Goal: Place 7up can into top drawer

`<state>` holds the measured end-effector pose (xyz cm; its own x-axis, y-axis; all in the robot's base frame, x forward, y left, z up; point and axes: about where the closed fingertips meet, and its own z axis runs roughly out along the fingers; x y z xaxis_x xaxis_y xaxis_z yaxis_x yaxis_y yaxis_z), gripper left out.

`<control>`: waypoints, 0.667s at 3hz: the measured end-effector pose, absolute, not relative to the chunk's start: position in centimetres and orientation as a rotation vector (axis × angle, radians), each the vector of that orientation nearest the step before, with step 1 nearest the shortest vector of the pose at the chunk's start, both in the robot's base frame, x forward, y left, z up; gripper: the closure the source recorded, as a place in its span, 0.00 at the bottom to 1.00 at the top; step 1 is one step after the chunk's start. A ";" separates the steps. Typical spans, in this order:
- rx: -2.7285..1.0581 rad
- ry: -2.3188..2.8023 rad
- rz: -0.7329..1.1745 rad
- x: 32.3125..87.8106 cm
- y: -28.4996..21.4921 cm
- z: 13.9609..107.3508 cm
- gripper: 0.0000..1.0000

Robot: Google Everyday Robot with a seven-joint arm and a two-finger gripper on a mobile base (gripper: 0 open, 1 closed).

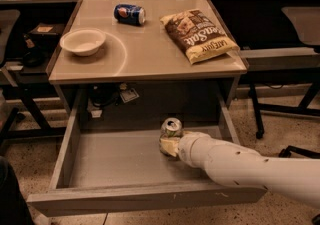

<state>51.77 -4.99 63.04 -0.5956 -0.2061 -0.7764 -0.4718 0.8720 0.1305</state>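
Your jaws, inside the drawer point(115, 161), are clamped on the can point(173, 128); set it flat beneath them before opening.

The thick white arm point(250, 166) ends in a pale yellowish tool point(169, 146) inside the top drawer point(145, 196).

We see warm, yellowish light from overhead. A soft sheen lies on the desk top point(150, 49) beyond the gripper point(170, 146), which sits low in the top drawer point(145, 199) at the 7up can point(173, 128). Deep shadow fills the space under the desk just behind the gripper, and the floor to either side is dim.
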 end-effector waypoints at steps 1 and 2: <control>-0.487 2.215 0.413 51.8 -5.0 63.0 0.82; -0.487 2.215 0.413 51.8 -5.0 63.0 0.58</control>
